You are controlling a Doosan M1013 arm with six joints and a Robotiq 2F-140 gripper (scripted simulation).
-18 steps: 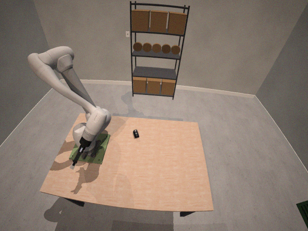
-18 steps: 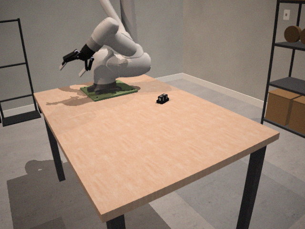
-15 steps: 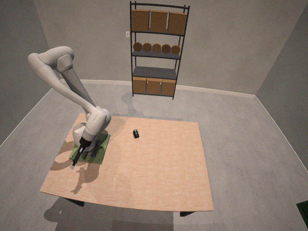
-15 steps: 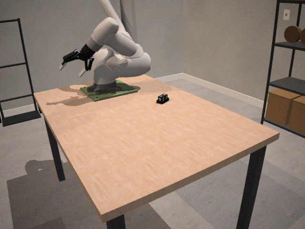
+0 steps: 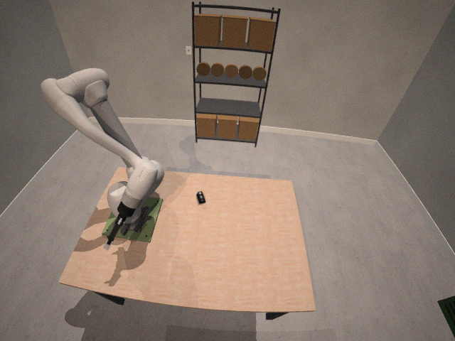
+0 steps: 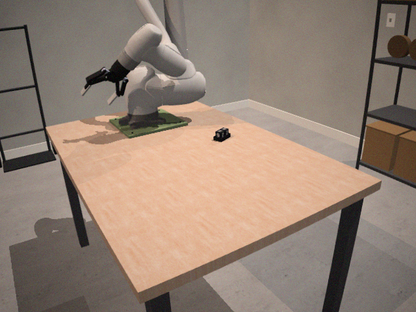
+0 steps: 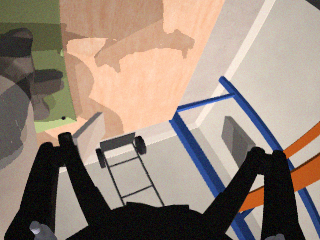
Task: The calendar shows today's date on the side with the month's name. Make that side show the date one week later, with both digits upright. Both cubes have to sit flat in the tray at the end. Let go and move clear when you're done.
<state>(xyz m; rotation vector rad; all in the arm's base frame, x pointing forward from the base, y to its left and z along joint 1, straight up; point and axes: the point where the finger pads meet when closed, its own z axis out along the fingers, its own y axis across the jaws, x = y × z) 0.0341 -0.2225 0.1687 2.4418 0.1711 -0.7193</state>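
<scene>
While the jaws gape wide, black cubes bearing pale digits sit on the wood-grained counter.

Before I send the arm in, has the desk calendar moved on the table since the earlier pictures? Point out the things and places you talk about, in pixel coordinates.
No; the calendar [image 5: 200, 197] [image 6: 221, 134] sits at the same spot relative to the green base plate [image 5: 156, 220] [image 6: 173, 125].
</scene>
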